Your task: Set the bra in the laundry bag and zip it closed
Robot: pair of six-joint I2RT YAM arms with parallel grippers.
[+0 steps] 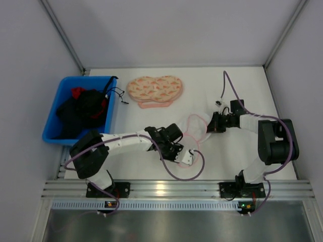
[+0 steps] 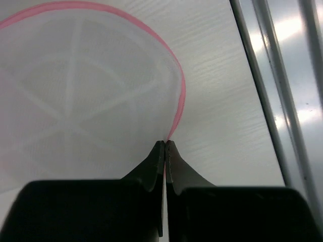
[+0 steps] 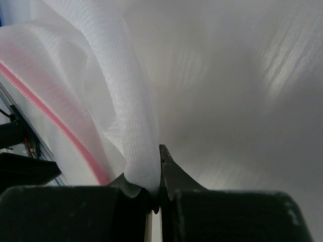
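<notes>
Enclosing the white tabletop (image 1: 136, 121), pale grey walls (image 1: 171, 30) rise on three sides. A blue bin (image 1: 50, 126) at its left edge holds dark clothes. The laundry bag (image 1: 198, 125) sits mid-tabletop, the left pincer (image 2: 165, 143) clenched on its pink rim and the right pincer (image 3: 159, 151) clenched on its mesh.

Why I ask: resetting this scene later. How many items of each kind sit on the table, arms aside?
Mesh laundry bag: 1
Blue bin: 1
Peach patterned cloth piece: 1
Heap of dark clothes in the bin: 1, separate pieces uncountable
Total: 4
</notes>
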